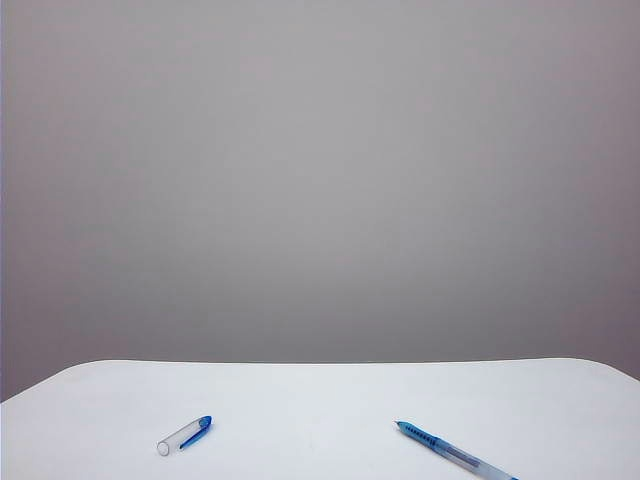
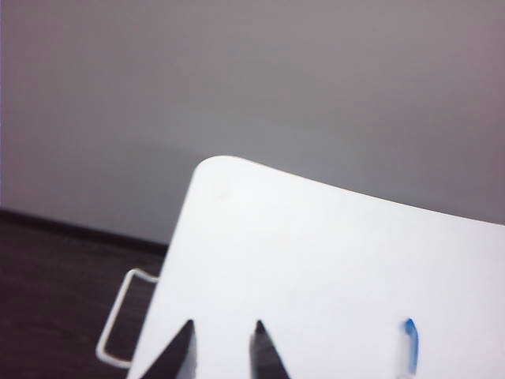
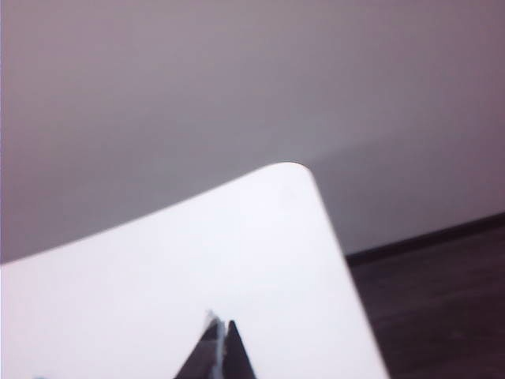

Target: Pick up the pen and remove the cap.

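Cap lies on table beside left gripper, jaws apart, empty. Pen separate. Right gripper clenched, empty.

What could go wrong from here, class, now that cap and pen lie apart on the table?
1. The pen lies on the table, partly out of the exterior view; being round, it might roll off.
2. The cap lies loose and could roll too.
3. Neither gripper holds either piece: the left gripper stands open beside the cap, the right gripper is shut, so neither could stop a roll.
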`<state>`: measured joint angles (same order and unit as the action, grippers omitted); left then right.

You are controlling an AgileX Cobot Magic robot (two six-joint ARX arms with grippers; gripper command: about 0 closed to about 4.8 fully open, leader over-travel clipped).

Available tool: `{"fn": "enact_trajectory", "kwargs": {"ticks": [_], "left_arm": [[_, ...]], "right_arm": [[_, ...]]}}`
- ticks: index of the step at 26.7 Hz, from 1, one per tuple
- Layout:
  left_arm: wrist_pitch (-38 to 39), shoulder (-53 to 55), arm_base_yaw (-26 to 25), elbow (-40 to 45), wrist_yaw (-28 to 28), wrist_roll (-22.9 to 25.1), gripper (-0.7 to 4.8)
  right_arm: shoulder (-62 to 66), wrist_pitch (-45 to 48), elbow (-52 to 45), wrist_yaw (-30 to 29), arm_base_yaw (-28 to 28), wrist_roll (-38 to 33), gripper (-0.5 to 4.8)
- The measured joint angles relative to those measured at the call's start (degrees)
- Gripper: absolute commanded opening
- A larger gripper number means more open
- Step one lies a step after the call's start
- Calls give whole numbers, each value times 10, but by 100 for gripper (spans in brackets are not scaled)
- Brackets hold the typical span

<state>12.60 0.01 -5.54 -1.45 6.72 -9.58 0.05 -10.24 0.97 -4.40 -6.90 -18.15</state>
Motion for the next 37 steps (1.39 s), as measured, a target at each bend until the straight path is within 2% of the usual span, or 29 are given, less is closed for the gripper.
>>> {"fn": "enact_trajectory", "kwargs": {"ticks": [1,5,8,10,13,15,17,23,27,35,37], "left_arm": [[-4,0,7,1,-1,9,48],[-23,0,57,7,-9,51,17],[-22,0,64,8,-63,61,16],[-22,0,62,8,-65,62,16],[-22,0,62,8,-53,73,16],[-22,0,62,8,-42,78,16],[-23,0,62,8,-35,83,30],[-26,0,66,9,5,65,25],[-25,0,65,9,-23,62,26],[-25,0,65,9,-24,61,26],[-25,0,65,9,-24,61,26]], "right_arm": [[0,2,-5,19,12,6,-5],[0,4,-5,129,113,61,-6],[0,8,-5,168,172,111,-5],[0,8,-5,148,189,136,-5],[0,5,-5,79,193,172,-6],[0,2,-5,62,193,180,-5],[0,2,-5,61,193,183,-5],[0,-5,-5,59,193,185,-5],[0,-6,-5,59,193,184,-5],[0,-6,-5,59,193,182,-5],[0,-5,-5,59,193,161,-5]]}}
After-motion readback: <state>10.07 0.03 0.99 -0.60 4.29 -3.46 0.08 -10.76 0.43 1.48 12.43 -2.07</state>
